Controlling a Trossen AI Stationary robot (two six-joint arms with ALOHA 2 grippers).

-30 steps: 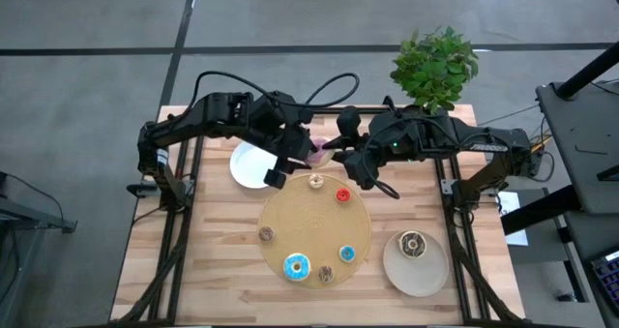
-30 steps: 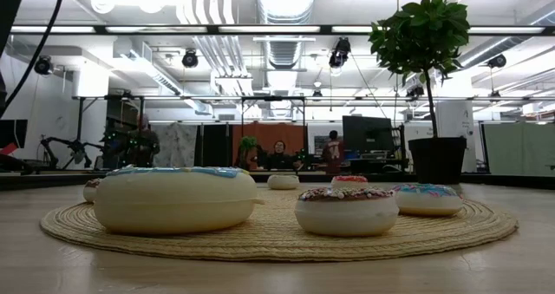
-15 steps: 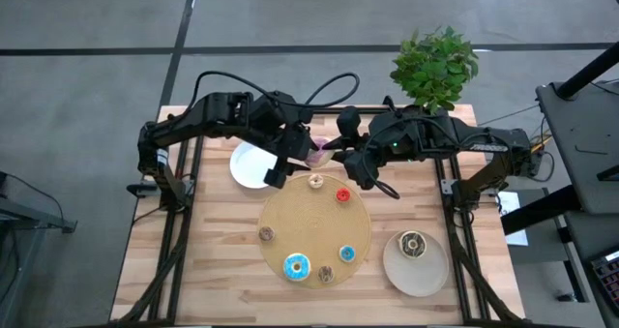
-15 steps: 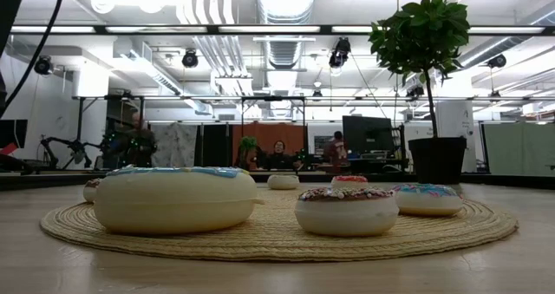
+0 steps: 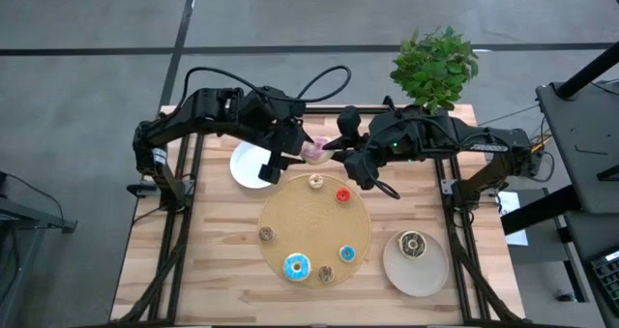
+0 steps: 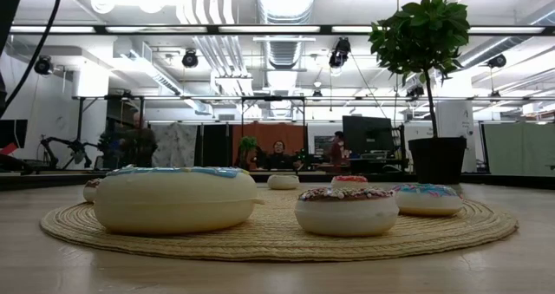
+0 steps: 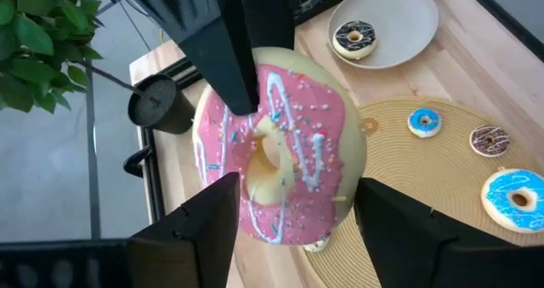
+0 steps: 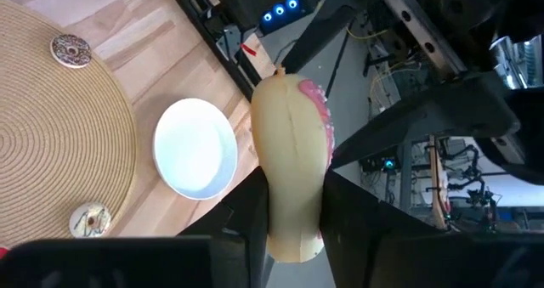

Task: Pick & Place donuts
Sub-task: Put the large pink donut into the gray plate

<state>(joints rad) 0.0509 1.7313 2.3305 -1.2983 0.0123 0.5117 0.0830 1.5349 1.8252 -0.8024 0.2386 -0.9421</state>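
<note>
Pink iced donut (image 7: 276,156): one, held in the air above the far edge of the round woven mat (image 5: 314,233), between the two arms; both claws are on it.
Right gripper (image 8: 293,228): clenched on the pink donut's rim, a dark finger on either side of its cream edge.
Left gripper (image 7: 289,216): its two fingers sit either side of the same donut, touching its lower rim; the right arm's dark finger crosses in front of the icing.
Donuts on the mat: six — a cream one (image 5: 315,181) and a red one (image 5: 342,194) at the far edge, a brown one (image 5: 266,233) on the left, a large blue iced one (image 5: 296,266), a chocolate sprinkled one (image 5: 327,274) and a small blue one (image 5: 347,253) at the near edge.
Chocolate iced donut (image 5: 413,244): one, lying on the beige plate (image 5: 416,270) right of the mat.
White plate (image 5: 250,165): one, left of the mat's far edge.
Potted plant (image 5: 434,69): one, at the table's far right, beyond the mat.
</note>
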